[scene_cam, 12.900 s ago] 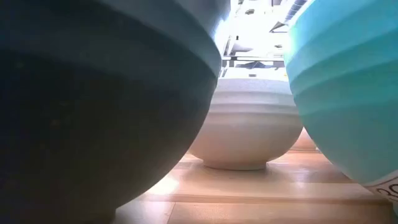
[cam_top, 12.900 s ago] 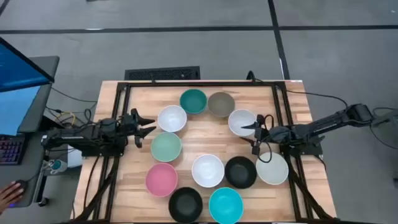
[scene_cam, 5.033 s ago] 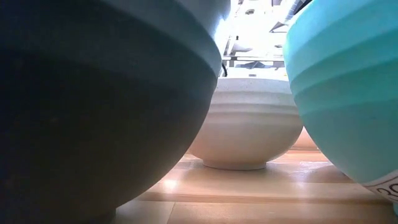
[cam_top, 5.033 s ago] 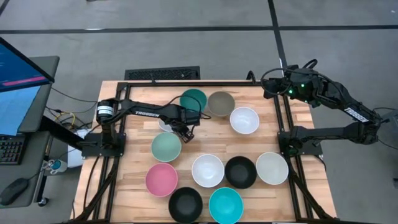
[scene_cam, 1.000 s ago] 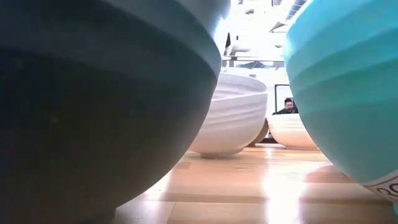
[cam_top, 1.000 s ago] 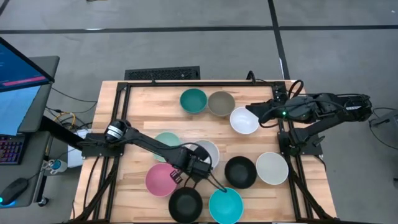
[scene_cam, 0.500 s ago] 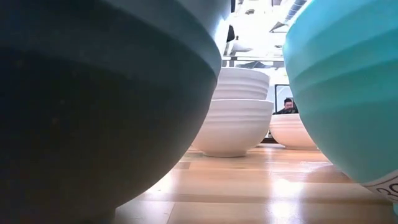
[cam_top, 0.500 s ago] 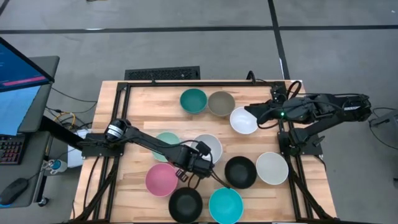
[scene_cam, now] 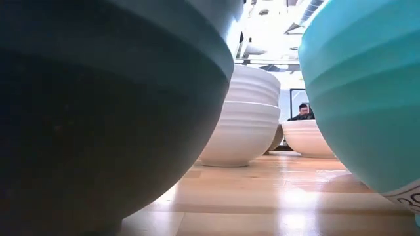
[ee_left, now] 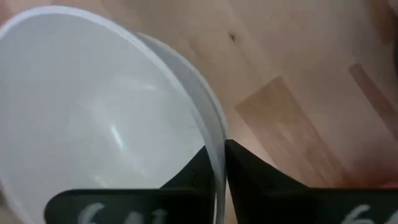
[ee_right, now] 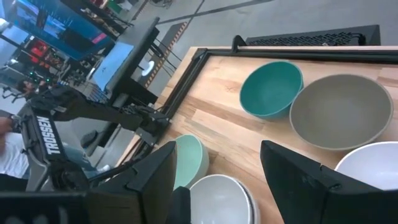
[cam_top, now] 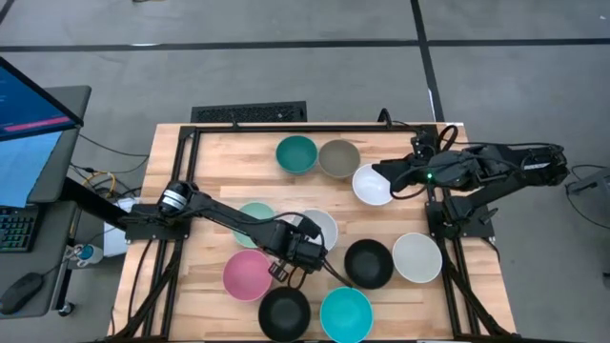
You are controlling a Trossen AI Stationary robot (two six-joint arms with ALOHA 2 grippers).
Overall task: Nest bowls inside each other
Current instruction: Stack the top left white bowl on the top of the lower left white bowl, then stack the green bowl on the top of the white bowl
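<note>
Two white bowls stand nested near the table's middle; in the low view the upper bowl sits in the lower bowl. My left gripper is at the near-left rim of the upper one, shut on it. My right gripper hovers open over the far-left rim of another white bowl at the far right, touching nothing; its fingers spread wide in the right wrist view. The other bowls stand singly on the table. My left gripper holds the upper white bowl by its rim, one finger inside the bowl and the other finger outside its wall. The fingers come down from above. The bowl sits level inside the lower white bowl.
Around the stack stand a teal bowl, taupe bowl, sage bowl, pink bowl, two black bowls, a cyan bowl and an off-white bowl. A person sits beyond the table.
My left gripper has gone toward the near edge with the white bowl. In the low view the white bowl stood tilted a second ago; now the upper bowl rests level in the lower one.
</note>
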